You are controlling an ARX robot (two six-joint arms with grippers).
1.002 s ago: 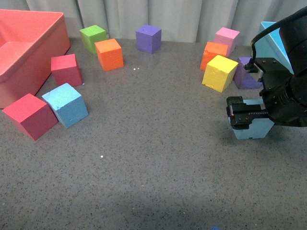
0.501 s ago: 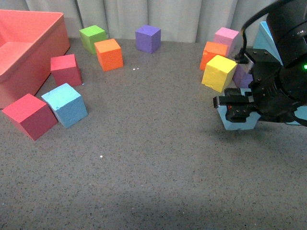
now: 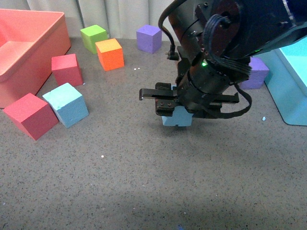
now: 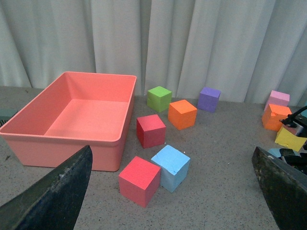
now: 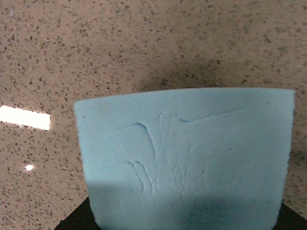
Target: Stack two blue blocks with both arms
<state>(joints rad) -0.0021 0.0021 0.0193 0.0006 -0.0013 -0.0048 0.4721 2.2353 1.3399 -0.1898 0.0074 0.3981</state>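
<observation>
My right gripper (image 3: 176, 111) is shut on a light blue block (image 3: 176, 118) and holds it just above the grey table at the middle of the front view. That block fills the right wrist view (image 5: 187, 158). The second blue block (image 3: 66, 104) rests on the table at the left, touching a red cube (image 3: 29, 115). It also shows in the left wrist view (image 4: 171, 166). My left gripper (image 4: 172, 191) is open, raised well above the table, with its fingers (image 4: 53, 194) wide apart; it is not in the front view.
A large salmon bin (image 3: 29, 48) stands at the far left. A red cube (image 3: 66, 69), orange cube (image 3: 110, 53), green cube (image 3: 93, 38) and purple cube (image 3: 148, 38) lie toward the back. A turquoise bin (image 3: 290, 81) and another purple cube (image 3: 256, 73) are at the right.
My right arm has carried the blue block leftward from the right side to the table's middle, now hiding the yellow, orange and pink cubes. The left-side blocks have not moved.
</observation>
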